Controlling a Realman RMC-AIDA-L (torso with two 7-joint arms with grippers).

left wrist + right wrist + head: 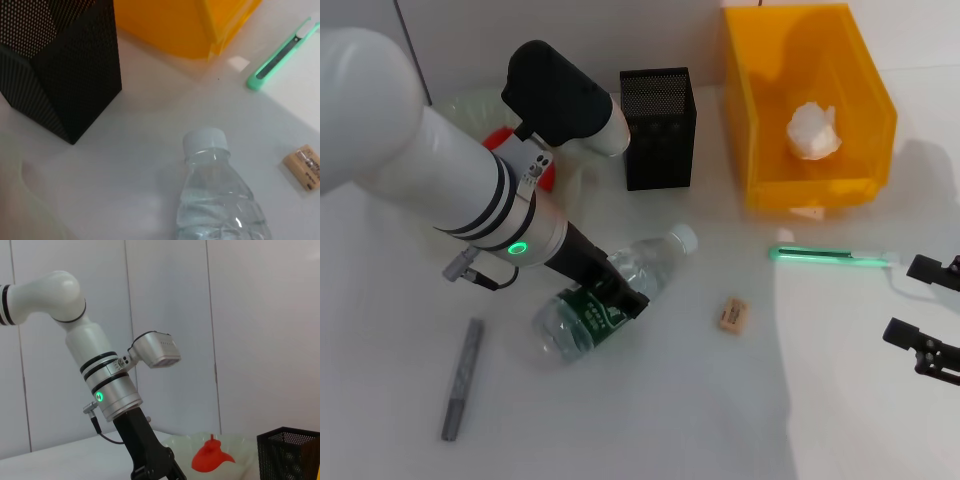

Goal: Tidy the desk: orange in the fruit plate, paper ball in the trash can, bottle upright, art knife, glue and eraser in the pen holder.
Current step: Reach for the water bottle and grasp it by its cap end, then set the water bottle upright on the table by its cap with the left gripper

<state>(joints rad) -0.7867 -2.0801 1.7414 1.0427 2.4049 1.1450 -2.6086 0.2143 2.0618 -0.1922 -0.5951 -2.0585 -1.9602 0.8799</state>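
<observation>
**Left arm down on the fallen bottle**

The bottle (610, 290) lies on its side on the table (650, 420), white cap toward the pen holder (658, 128). The left gripper (613, 298) reaches steeply down over its green label, fingers pinching the body. The label's print is unreadable. The right gripper (925, 310) hovers spread at the table's right edge.

The white table (720, 420) carries bottle (620, 290), eraser (732, 314), pen holder (659, 128), trash can (807, 110), green knife (832, 256).
</observation>
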